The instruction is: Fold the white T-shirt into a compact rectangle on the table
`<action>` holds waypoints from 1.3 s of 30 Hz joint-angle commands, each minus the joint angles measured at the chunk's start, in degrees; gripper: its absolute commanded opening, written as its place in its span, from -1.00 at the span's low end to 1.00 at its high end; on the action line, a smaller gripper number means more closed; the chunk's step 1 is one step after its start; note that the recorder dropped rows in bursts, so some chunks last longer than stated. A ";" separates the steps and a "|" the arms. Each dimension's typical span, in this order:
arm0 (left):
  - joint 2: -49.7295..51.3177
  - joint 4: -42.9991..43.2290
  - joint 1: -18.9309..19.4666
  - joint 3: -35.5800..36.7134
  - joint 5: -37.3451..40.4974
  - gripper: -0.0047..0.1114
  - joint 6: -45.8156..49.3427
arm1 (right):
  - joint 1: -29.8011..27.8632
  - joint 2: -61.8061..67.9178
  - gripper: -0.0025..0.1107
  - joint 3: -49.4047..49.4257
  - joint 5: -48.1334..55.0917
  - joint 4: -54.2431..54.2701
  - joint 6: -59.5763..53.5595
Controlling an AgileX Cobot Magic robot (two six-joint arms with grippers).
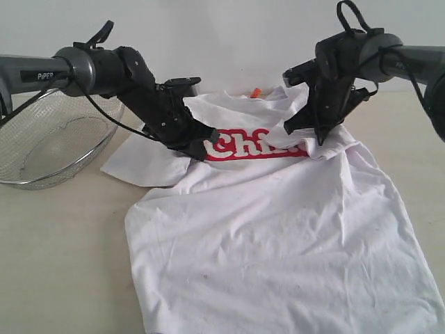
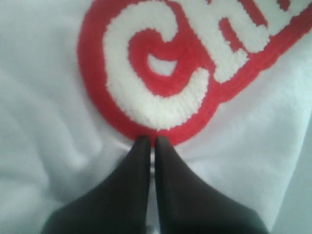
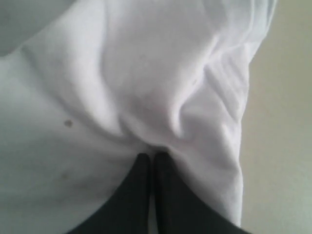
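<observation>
1. White T-shirt: spread front-up on worktop, hem nearest the cam, neck at far end w/ small orange-red tag. Lots of wrinkles.
2. Red lettering: across chest, btwn the 2 grippers.
3. Left gripper: clenched tight, tips down on cloth right at edge of the red patch. Can't tell if any cloth is pinched inside.
4. Right gripper: clenched too, at the shoulder on its side. Cloth bunches into folds running to the tips, so prob. grasping a pinch of shirt.
5. Why there: one grip each side of chest, about level. Good for lifting top half evenly & laying it toward hem.
6. Sleeve on left arm's side: sticks out flat on worktop, not tucked. Needs folding in for a neat rectangle.
7. Wire basket: on worktop under left arm, near that sleeve. Not part of the job.
8. Progress guess: early, sleeve on right arm's side being folded in.
9. Watch out: soft cloth may slip from a thin pinch; uneven lift = crooked fold.
</observation>
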 commanded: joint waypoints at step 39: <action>-27.57 5.53 -8.58 33.44 1.96 -0.84 6.33 | 10.93 -50.61 -0.96 65.94 -13.54 12.07 1.36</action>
